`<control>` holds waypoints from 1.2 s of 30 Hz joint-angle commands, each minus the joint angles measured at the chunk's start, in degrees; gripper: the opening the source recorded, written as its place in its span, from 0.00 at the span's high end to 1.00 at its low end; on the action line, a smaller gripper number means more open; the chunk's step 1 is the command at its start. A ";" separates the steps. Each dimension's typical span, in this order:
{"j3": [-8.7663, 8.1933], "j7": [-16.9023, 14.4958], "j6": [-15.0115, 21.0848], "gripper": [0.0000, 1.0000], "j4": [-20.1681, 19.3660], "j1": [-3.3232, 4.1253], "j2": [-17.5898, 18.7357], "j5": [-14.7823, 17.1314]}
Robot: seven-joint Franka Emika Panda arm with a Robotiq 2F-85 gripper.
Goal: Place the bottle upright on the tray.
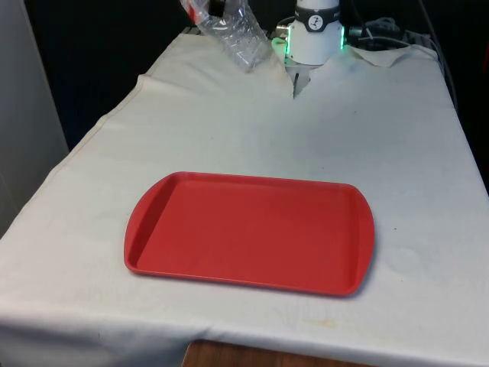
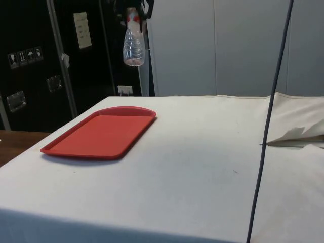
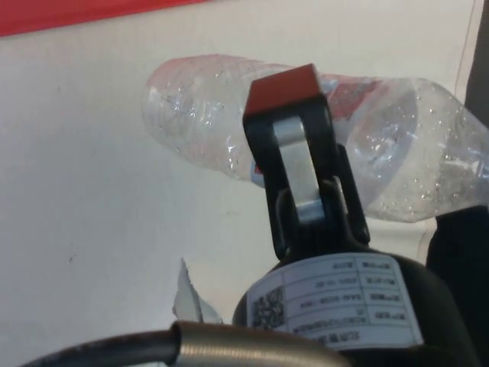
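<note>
The bottle (image 2: 133, 46) hangs high in the air, clamped by the fingers (image 3: 294, 145) around its upper part, base down but tilted, beyond the far edge of the tray (image 1: 252, 229). Released that tilted, it would likely topple onto the surface (image 1: 397, 130).

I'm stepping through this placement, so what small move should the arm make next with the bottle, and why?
Probably carry the clear plastic bottle across toward the red tray. The gripper holds it high in the air, hanging base-down, while the tray lies flat on the white cloth, off to one side of it.
</note>
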 commanded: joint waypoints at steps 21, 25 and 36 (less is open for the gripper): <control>1.78 5.90 -0.29 0.97 7.85 0.34 7.45 -6.65; 2.06 7.10 -0.29 0.97 8.94 0.40 8.54 -8.14; 2.98 10.66 -0.23 0.97 11.23 0.69 11.00 -12.38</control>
